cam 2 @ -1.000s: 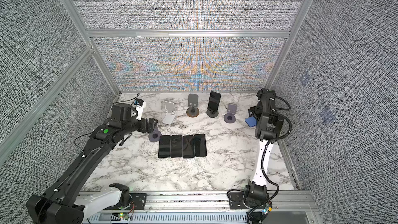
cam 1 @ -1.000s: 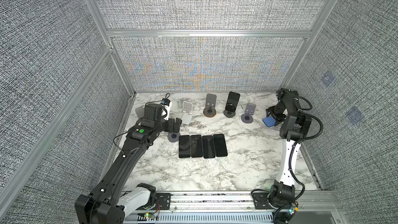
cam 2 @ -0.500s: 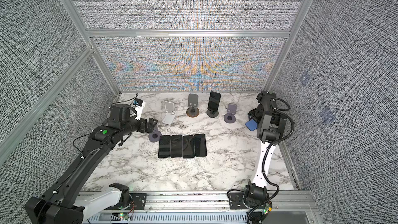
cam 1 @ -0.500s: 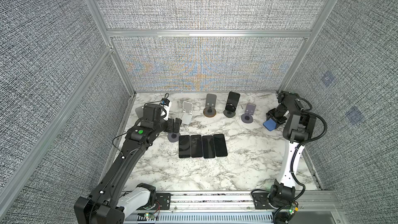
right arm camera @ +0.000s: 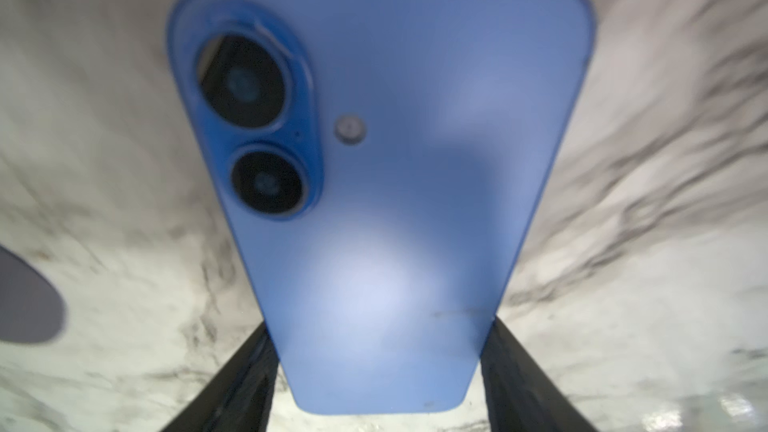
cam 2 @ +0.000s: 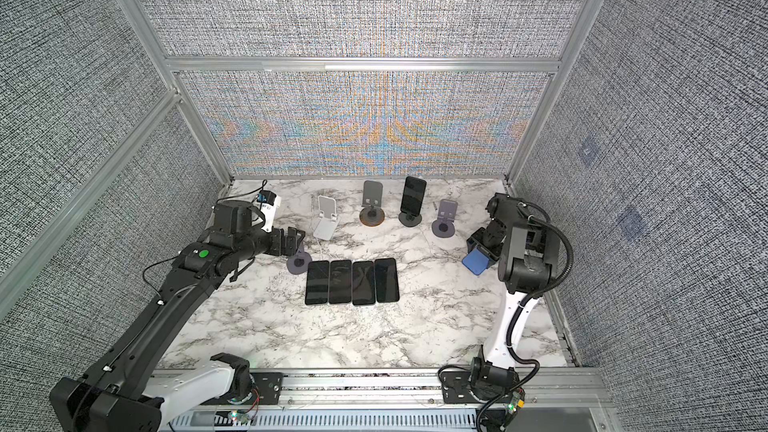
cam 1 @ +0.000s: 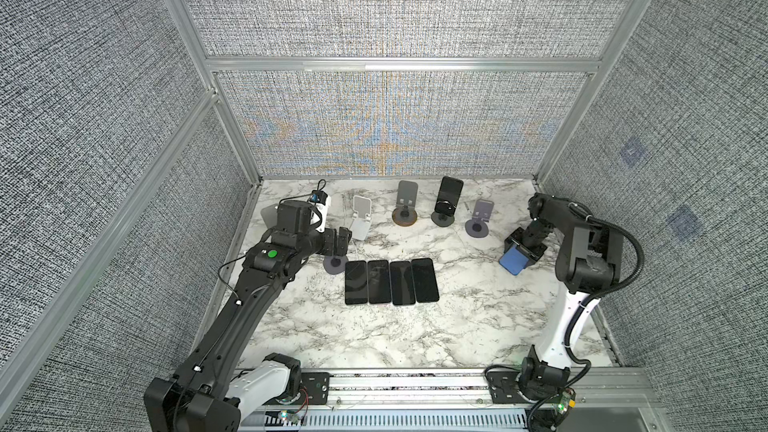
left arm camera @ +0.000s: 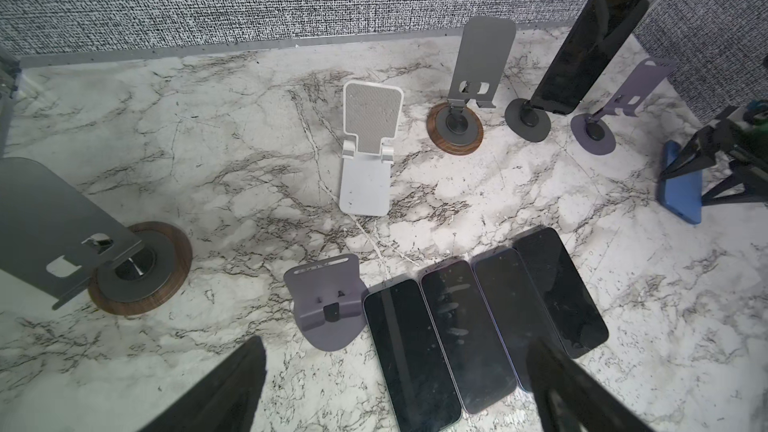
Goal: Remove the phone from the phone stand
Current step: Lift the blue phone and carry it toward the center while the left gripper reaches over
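Your right claw (cam 1: 524,248) clamped the blue phone (cam 1: 514,263) by its base, long axis pointing camera-end up away from the marble bench (cam 1: 415,334), grey woven walls (cam 1: 374,14) around; left claw (cam 1: 343,239) hung released.

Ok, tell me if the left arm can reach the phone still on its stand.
Probably yes, awkwardly: the left gripper is open and empty, but the white stand and grey stand sit between it and the phone.

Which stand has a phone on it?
The black stand, between the wood-based stand and the purple stand: a dark phone leans on it; all others are bare.
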Available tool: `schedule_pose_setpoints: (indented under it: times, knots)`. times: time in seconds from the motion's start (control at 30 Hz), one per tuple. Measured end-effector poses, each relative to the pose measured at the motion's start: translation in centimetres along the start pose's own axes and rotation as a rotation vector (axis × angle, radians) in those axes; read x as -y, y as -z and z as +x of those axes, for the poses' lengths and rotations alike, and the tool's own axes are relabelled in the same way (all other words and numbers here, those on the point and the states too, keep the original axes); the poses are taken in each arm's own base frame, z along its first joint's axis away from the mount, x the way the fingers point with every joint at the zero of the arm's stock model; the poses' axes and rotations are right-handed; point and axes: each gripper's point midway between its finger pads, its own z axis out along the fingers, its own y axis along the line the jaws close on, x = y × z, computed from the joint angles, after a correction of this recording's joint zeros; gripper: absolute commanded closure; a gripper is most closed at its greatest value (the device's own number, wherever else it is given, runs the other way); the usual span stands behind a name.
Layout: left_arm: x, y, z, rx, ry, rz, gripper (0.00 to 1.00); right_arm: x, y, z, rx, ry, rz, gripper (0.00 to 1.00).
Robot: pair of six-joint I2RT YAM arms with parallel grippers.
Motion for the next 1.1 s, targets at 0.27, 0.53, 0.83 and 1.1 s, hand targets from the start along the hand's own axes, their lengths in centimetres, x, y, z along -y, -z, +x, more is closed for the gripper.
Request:
schedule_pose_setpoints:
  times: [0.27,0.53,0.83,1.1]
  knots:
    - [2.8,0.4,0.4,0.029,0.068,0.118,0.01,-1.3,-0.3,5.3,0.005,0.153,-0.001,0.33]
    - [5.8,-1.4,1.1,0.005,0.117,0.200,0.01,-1.6,-1.0,8.8,0.025,0.274,0.039,0.33]
    - [9.0,-3.3,1.0,0.000,0.193,0.314,0.01,-3.2,-0.9,11.8,0.048,0.400,-0.035,0.34]
    - [12.8,-6.1,2.0,-0.035,0.277,0.483,0.01,-6.4,0.7,13.5,0.053,0.535,-0.239,0.37]
